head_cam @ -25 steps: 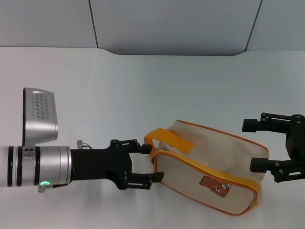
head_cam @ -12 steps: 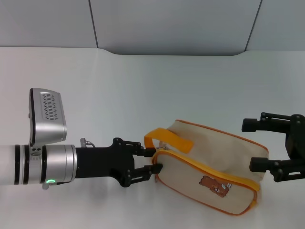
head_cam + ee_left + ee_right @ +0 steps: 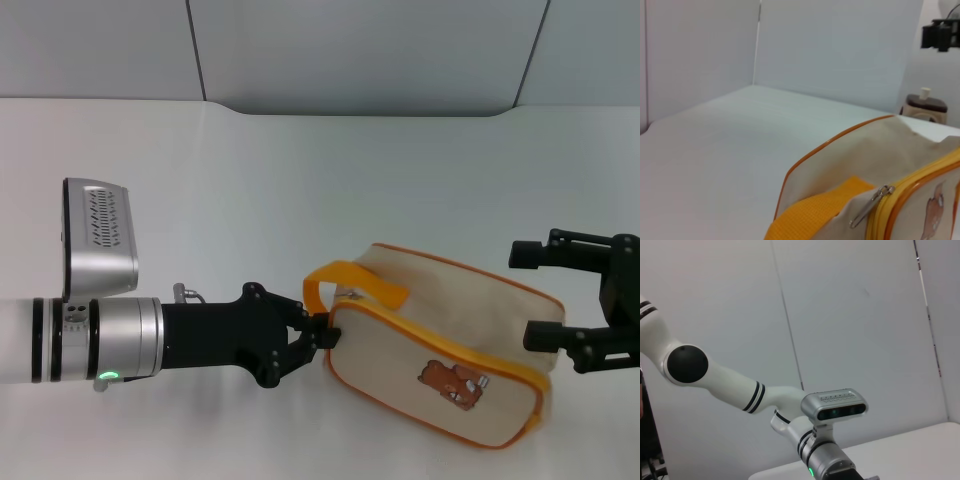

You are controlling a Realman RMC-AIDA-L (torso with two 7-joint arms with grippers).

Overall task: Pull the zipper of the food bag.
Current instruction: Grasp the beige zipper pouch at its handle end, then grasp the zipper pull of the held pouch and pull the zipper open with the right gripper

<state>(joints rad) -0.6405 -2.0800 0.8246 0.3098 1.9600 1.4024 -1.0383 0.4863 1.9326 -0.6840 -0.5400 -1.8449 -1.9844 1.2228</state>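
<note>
The food bag [image 3: 440,345], beige with orange piping and a brown bear print [image 3: 452,384], lies on the white table [image 3: 300,180] at the front right. Its orange-yellow zipper [image 3: 440,342] runs along the top edge. In the left wrist view the zipper [image 3: 920,181] ends by the strap handle [image 3: 810,215], and the silver pull [image 3: 871,205] hangs loose there. My left gripper [image 3: 318,334] is shut on the bag's left end, below the strap handle [image 3: 365,283]. My right gripper [image 3: 522,296] is open at the bag's right end, both fingers above it.
Grey wall panels [image 3: 360,50] stand behind the table. A small brown and white object [image 3: 922,104] stands beyond the bag in the left wrist view. The right wrist view shows only my left arm [image 3: 832,410] against the wall.
My left gripper has moved in and closed on the bag's left end. The bag has shifted slightly to the right. The right gripper has barely moved.
</note>
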